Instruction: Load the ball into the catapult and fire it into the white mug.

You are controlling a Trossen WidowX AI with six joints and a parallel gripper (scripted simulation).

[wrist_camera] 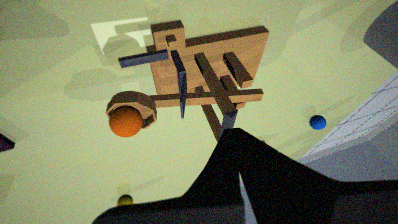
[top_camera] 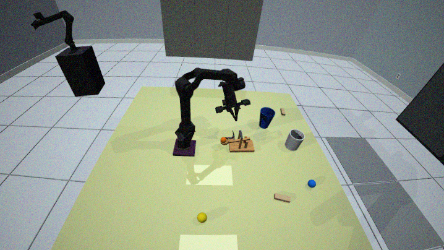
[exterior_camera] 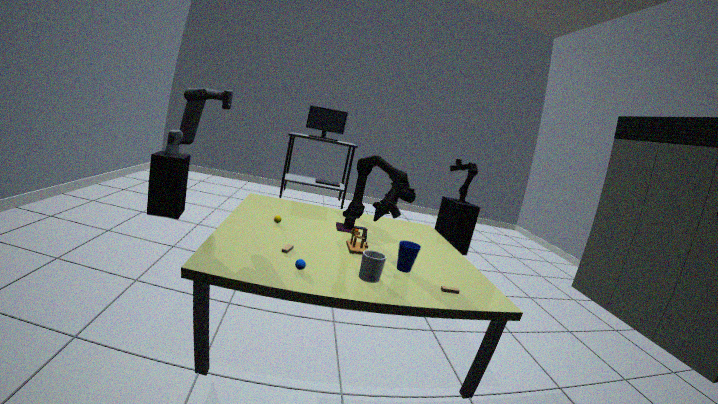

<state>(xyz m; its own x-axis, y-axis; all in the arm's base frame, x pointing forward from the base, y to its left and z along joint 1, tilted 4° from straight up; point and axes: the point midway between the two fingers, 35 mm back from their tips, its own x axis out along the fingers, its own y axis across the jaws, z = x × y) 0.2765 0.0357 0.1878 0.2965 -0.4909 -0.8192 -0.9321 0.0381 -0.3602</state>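
Two of three steps appear complete. My pincer [top_camera: 235,117] hangs fully closed with nothing between its tips, poised in the air above the catapult [top_camera: 241,143] and not touching it. Directly below and slightly to one side of the pincer, the orange ball [wrist_camera: 125,121] sits in the cup at the end of the throwing arm, so I judge loading done. Farther out from the pincer, beyond the catapult's wooden base, stands the white mug [top_camera: 294,140]; the blue cup [top_camera: 266,117] stands nearer the pincer, off the firing line. Seen from above, the arm's cup end points away from the mug and the base end toward it, so I judge the aim roughly set, though I cannot confirm exact alignment. Firing remains: the ball is not yet in the mug. Well apart from the pincer on the table [top_camera: 130,198] lie a blue ball [top_camera: 311,183], a yellow ball [top_camera: 201,217] and two wooden blocks.
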